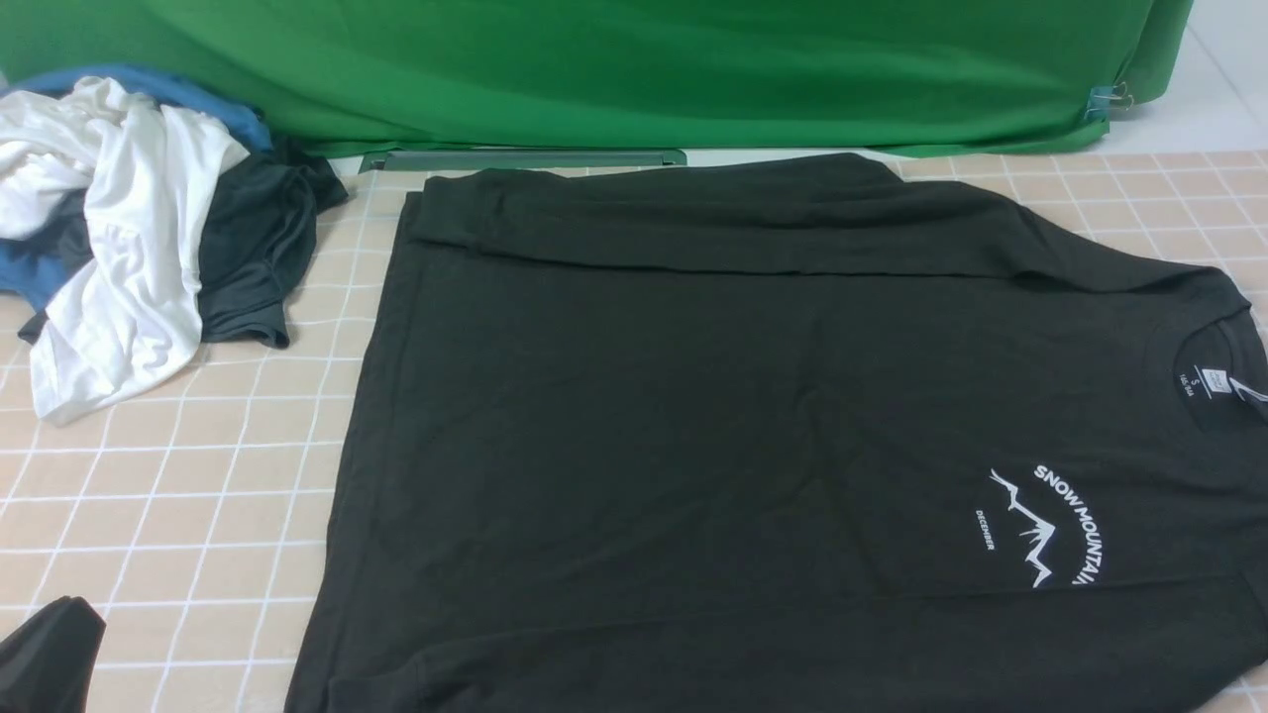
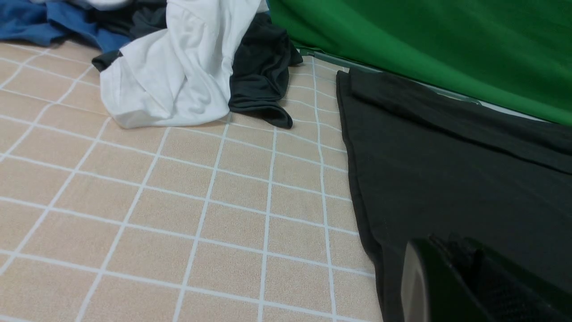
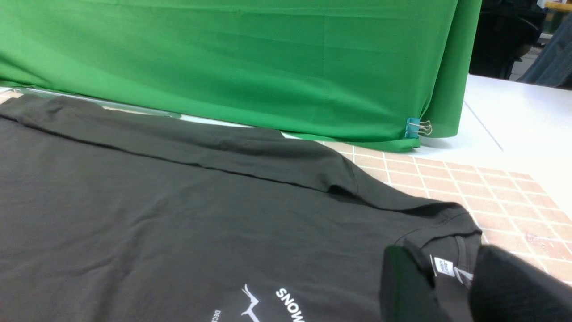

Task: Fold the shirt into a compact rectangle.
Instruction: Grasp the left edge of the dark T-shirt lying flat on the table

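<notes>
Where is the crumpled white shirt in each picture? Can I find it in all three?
Front view: the white garment lies crumpled at the far left, draped against the dark grey garment.
Left wrist view: the white garment lies on the tiled mat, touching the same dark grey garment, apart from the black T-shirt.
Right wrist view: not in it.
Shared landmark: the green cloth at the back shows in all three.
</notes>
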